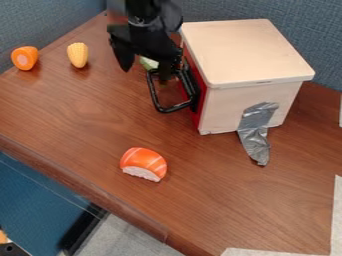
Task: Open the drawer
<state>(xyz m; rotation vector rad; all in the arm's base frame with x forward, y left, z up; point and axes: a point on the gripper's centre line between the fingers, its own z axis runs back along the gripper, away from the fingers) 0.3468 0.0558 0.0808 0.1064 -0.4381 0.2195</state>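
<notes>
The black two-finger end effector (145,74) is held low over the far part of the bench (200,200), with its fingers spread apart. Its right-hand finger in the scene is placed at the black, squared loop handle (153,93); whether the loop is entered or merely overlapped cannot be told. The handle is mounted on the red drawer front (196,117), set in the left face of the pale wooden box (247,50), and the drawer appears to be shut.

The step in hand is judged to be the engaging of the handle. Next, a finger needs to be seated inside the loop, or the bar pinched, before a leftward pull is made, square to the front. If the bar is caught only by a fingertip, the hold may be lost; if the pull is skewed, the drawer may be jammed or the box dragged. The green toy piece (147,63) beside the end effector could also be knocked.
</notes>
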